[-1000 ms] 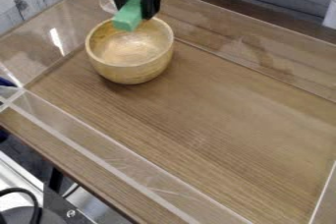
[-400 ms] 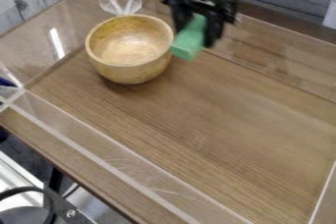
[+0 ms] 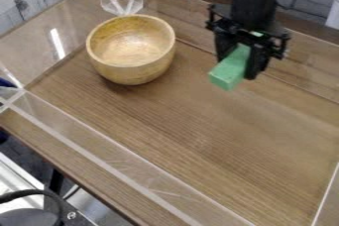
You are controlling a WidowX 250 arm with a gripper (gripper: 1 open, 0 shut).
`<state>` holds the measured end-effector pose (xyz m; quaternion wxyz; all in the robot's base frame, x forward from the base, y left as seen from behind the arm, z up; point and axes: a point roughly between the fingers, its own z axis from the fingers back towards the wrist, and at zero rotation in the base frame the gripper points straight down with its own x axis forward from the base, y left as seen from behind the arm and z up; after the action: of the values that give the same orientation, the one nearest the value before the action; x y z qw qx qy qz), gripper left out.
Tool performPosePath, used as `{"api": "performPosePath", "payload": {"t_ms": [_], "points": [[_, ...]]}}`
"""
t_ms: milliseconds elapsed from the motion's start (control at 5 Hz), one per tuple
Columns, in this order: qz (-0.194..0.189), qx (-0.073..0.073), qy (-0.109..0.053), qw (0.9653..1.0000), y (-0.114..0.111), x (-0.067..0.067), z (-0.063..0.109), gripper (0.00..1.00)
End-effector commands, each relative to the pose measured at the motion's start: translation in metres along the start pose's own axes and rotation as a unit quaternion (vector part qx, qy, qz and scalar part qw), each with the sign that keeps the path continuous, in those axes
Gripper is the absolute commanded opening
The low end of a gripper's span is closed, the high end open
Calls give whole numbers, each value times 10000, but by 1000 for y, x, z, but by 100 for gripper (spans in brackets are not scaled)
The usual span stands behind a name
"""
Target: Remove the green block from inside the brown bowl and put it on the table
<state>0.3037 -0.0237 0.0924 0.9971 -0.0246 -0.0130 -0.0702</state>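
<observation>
The task was abt. half done, as I judged it. The green block (image 3: pixel 231 69) was already out of the brown bowl (image 3: pixel 130 51), and the gripper (image 3: pixel 241 57) had it between its fingers, which were closed on it. The block was to the right of the bowl in the pic, well apart from it, and nearer to the far edge of the table (image 3: pixel 199 149) than to the near one. The bowl stood close to the left edge, upright, w/ nothing seen inside. What was left, in my opinion: lower the block onto the wood, open the fingers, and go away w/o pushing it. Whether the block touched the table, I could not tell.
</observation>
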Motion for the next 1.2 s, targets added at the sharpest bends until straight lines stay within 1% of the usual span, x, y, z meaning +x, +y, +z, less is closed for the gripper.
{"api": "performPosePath", "payload": {"t_ms": [0, 400, 800, 1000], "points": [[-35, 33, -237, 9997, 9, -1, 5, 0], [-145, -38, -52, 9999, 10, -6, -26, 0], [-243, -69, 59, 9997, 8, -1, -51, 0], [-261, -44, -9, 9997, 9, 0, -43, 0]]}}
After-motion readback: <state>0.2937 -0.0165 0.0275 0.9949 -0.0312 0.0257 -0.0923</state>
